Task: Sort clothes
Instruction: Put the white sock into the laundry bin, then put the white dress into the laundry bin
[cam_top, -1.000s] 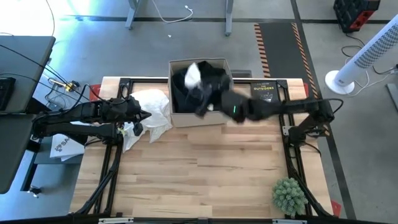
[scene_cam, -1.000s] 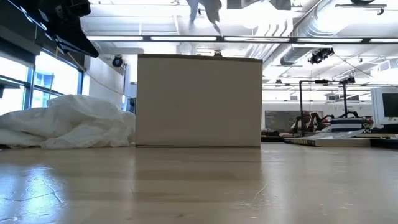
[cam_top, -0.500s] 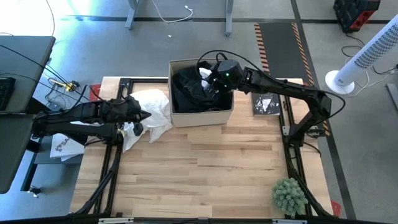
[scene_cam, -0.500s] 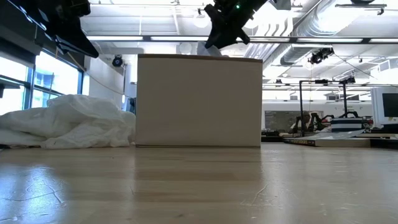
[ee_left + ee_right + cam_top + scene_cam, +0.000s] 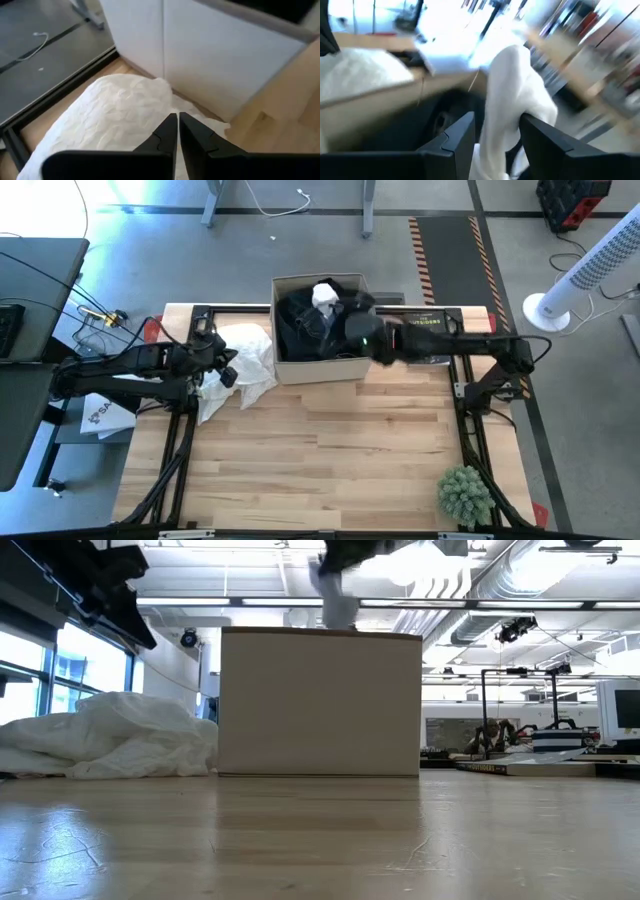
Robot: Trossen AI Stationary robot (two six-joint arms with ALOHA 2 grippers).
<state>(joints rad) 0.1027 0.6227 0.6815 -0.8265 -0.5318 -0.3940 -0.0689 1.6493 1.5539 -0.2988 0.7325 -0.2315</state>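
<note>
**Q:** Currently, which jaws carry a garment, and where does it lie relative to them?

**A:** The right gripper (image 5: 492, 137) clamps a white garment (image 5: 512, 100), which stands out between the two fingers along their line, long axis in line with the jaws. In the high view this gripper (image 5: 340, 315) hangs above the cardboard box (image 5: 320, 367), with the white garment (image 5: 325, 295) over the black clothes (image 5: 300, 325) still inside. The right arm is the nearer one to the box contents.

**Q:** And the left side?

**A:** The left gripper (image 5: 178, 131) has its jaws closed, empty, hovering above the white pile (image 5: 110, 110) on the counter (image 5: 320, 450) just beside the box wall (image 5: 220, 55).

**Q:** Materials?

**A:** White fabric: thin, crumpled, limp. Black fabric: bulkier, folded into itself. Box: rigid, flat-sided, open-topped. Counter: pale wood planks.
</note>
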